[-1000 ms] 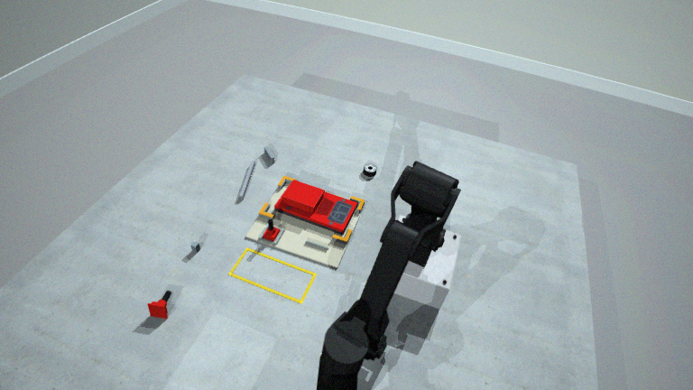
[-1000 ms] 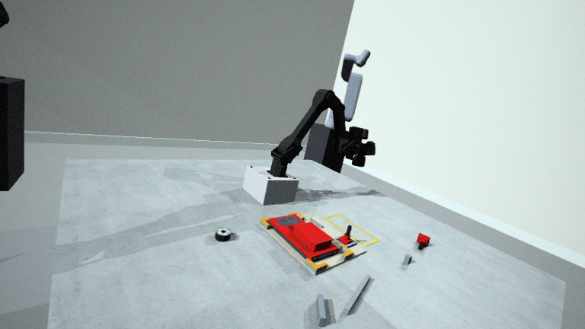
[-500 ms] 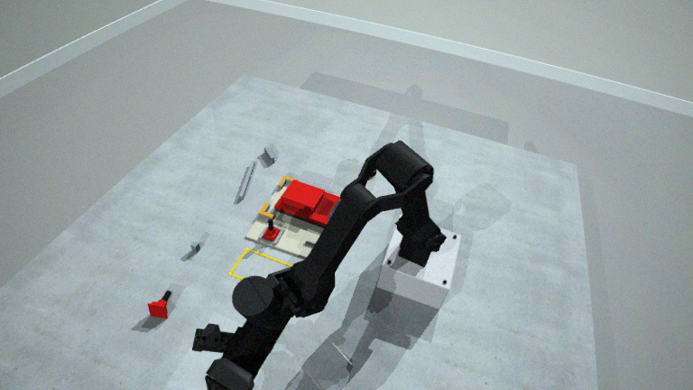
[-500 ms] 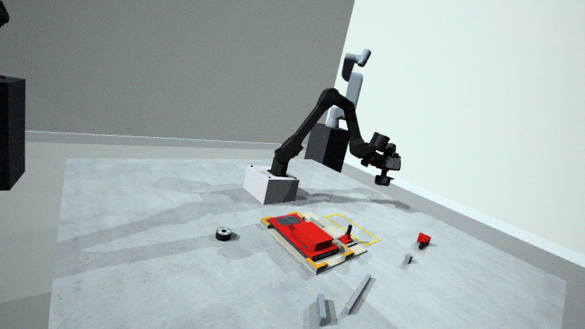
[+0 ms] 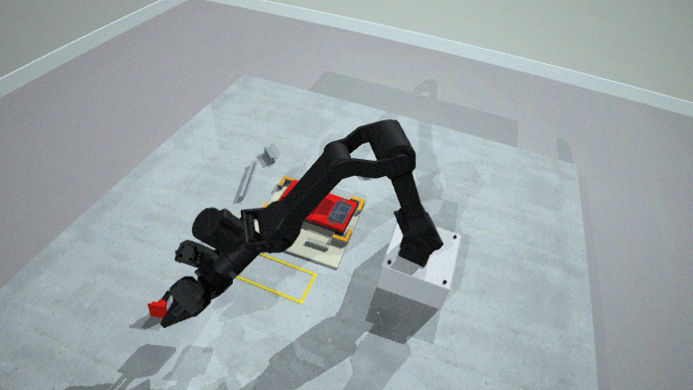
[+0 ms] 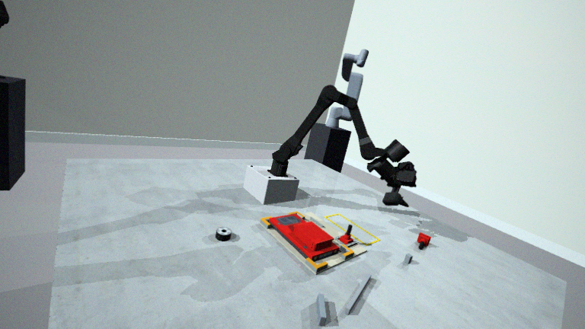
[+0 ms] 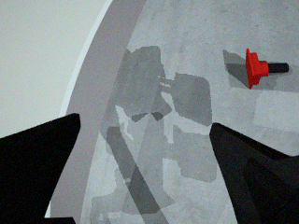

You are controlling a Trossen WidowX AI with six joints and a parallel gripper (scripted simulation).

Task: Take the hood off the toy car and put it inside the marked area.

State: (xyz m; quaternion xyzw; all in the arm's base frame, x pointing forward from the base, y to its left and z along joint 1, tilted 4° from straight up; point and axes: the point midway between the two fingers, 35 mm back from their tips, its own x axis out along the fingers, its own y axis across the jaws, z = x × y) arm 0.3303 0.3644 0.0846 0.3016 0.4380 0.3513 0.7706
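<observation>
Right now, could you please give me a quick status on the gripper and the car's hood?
Gripper open, empty, above the table. Hood on the toy car, untouched. Marked area holds no hood. Small red part lies beyond it.

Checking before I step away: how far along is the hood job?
Done: nothing yet; the red toy car looks whole, and the yellow-outlined marked area holds no hood. In hand: nothing; the black gripper hangs open, away from the car. Left: grasp, lift, place, release.

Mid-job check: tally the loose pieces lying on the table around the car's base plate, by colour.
Red piece with black peg: 1
Grey bars and blocks: 3
Black-and-white wheel: 1
Total: 5
</observation>
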